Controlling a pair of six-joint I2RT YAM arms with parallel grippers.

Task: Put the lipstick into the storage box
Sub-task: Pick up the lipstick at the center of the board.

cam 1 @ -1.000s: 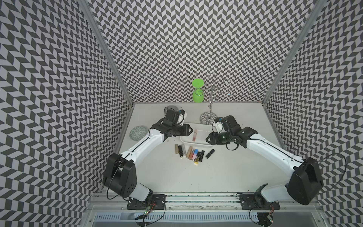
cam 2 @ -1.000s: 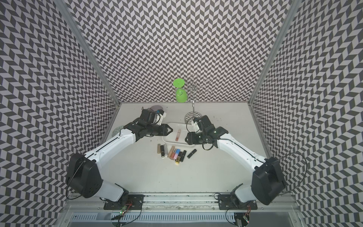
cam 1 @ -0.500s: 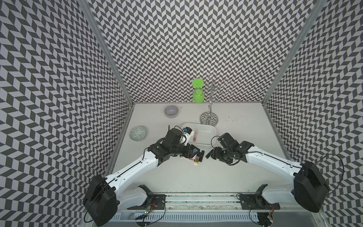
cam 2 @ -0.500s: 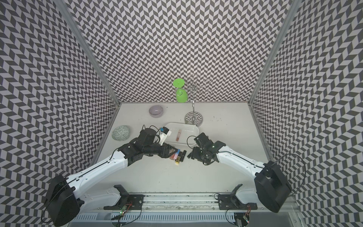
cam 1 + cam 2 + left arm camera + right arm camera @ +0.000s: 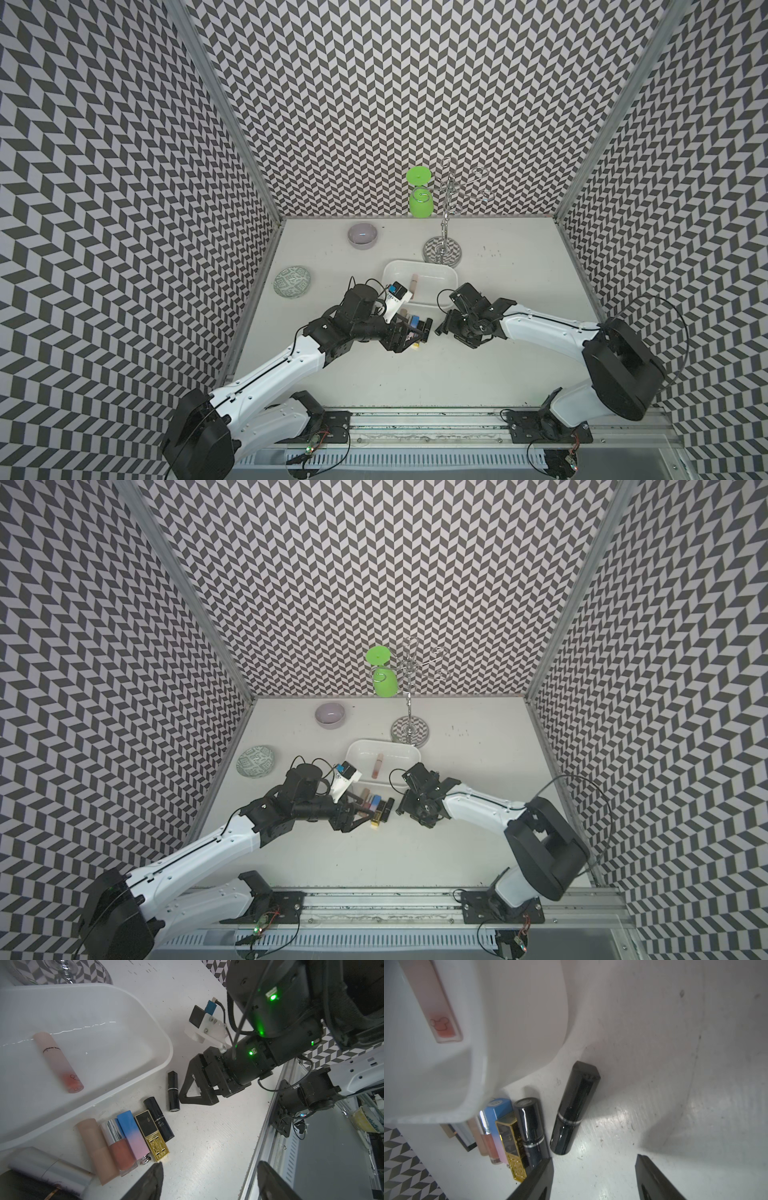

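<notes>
A black lipstick (image 5: 574, 1109) lies flat on the white table (image 5: 675, 1105), just in front of a rounded corner of the storage box (image 5: 477, 1084). Its long axis runs from the box toward the robot's side of the table. The faceted cap end points at the box wall and the flat base points at the right gripper (image 5: 593, 1178).

That gripper's jaws stand wide apart over bare table with nothing between them. One finger (image 5: 187, 1088) sits just beside the lipstick's base, and whether it touches cannot be told.

A narrow strip of table separates the black lipstick from a row of lipsticks (image 5: 133, 1134) lying side by side along the box's front wall. Their long axes run roughly the same way.

The left gripper (image 5: 209, 1180) hangs at the row's near ends, jaws wide and empty.

Inside the box, a pink lip tube (image 5: 58, 1061) lies flat on the floor.

In both top views the box (image 5: 419, 264) (image 5: 384, 742) sits mid-table. A grey bowl (image 5: 363, 235), a green-patterned plate (image 5: 292, 282), a wire stand (image 5: 442, 251) and a green cup (image 5: 419, 203) are set behind and to the left.
</notes>
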